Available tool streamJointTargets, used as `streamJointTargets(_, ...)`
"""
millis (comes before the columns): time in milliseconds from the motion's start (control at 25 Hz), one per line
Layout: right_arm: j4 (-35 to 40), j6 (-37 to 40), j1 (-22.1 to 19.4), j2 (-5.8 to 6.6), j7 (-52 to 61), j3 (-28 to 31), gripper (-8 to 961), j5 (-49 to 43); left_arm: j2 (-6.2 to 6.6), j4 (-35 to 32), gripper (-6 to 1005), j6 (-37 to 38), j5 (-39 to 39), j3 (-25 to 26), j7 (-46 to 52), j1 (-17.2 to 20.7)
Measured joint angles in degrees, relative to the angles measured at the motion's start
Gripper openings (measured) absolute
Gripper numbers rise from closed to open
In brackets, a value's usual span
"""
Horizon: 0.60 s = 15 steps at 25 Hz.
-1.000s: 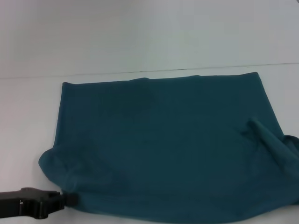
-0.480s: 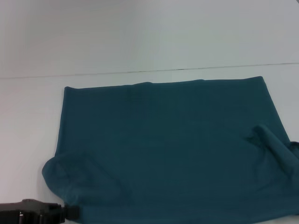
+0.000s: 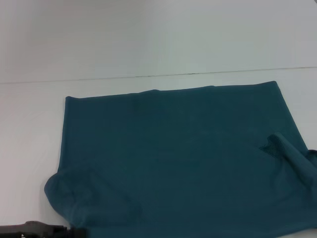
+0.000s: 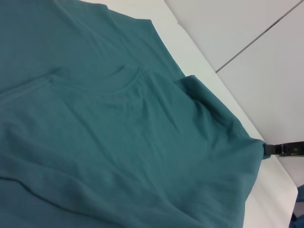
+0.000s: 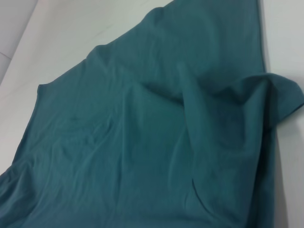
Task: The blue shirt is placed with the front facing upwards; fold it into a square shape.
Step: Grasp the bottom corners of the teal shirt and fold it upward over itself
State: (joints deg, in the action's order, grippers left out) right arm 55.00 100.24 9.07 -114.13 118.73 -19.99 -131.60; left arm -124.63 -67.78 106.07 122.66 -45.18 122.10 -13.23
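The blue shirt [image 3: 173, 158] lies spread on the white table, its straight edge at the far side and a sleeve bulging at each near corner. No lettering shows. The left wrist view shows the shirt [image 4: 118, 142] with soft folds. My left gripper [image 3: 74, 231] is a dark sliver at the bottom left, touching the shirt's near left edge. My right gripper [image 4: 267, 149] is out of the head view. In the left wrist view it is small and far off, shut on a pulled-out point of the shirt's edge. The right wrist view shows only the rumpled shirt [image 5: 142, 142].
The white table [image 3: 29, 129] runs to a thin dark seam [image 3: 158, 75] at the back, with a pale wall behind. Bare table lies left of and beyond the shirt. Something blue [image 4: 299, 219] shows at one corner of the left wrist view.
My left gripper has drawn back toward me and almost left the head view. The shirt's near left corner has slid a little toward me with it.
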Motion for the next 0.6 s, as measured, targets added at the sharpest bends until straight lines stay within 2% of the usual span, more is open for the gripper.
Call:
streamJointTargets(200, -1.75, 1.19, 0.85, 0.47, 0.23, 2.66, 133, 0.09, 0.13, 1.28, 12, -0.96, -0.58, 0.23, 0.30, -1.66)
streamJointTargets(360, -5.78, 0.92, 4.32, 2.43, 2.02, 6.76, 136, 0.41, 0.99, 4.63, 12, -3.14, -1.38, 2.65, 0.48, -6.25)
streamJointTargets(480, -8.59, -1.43, 7.53, 3.86, 3.89, 8.82, 138, 0.49, 2.40, 8.46, 13, -6.73, -1.11, 4.36, 0.42, -10.65)
streamJointTargets(600, -11.17, -4.95, 11.15, 5.09, 5.79, 9.36, 140, 0.58, 4.59, 14.20, 13, -12.17, -1.03, 4.58, 0.45, -15.17)
